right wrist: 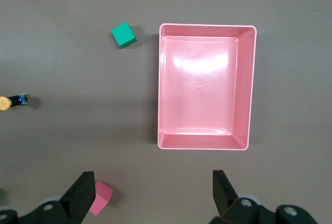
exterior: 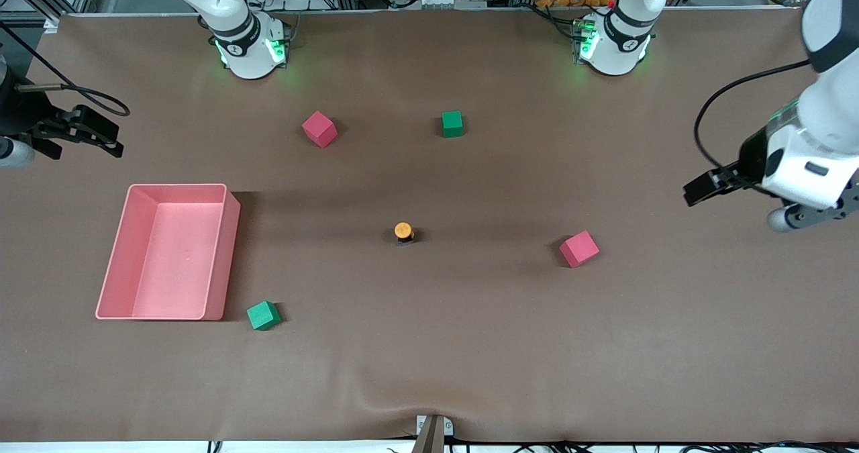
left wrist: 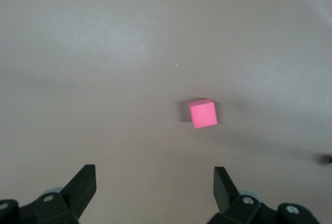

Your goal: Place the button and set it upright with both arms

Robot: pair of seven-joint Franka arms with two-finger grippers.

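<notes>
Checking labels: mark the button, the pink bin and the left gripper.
button [exterior: 402,229]: front view, on its orange cap.
pink bin [right wrist: 247,86]: right wrist view, on its side wall.
left gripper [left wrist: 155,190]: left wrist view, midway between its open fingertips.

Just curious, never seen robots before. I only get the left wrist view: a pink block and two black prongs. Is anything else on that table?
Observer: Yes. Your prongs are the left gripper, open over the table toward the left arm's end. A small orange-capped button sits mid-table.
Visitor: Any container?
Observer: A pink tray, toward the right arm's end.
Visitor: And the other arm?
Observer: The right gripper hangs open over the table beside that tray.
</notes>
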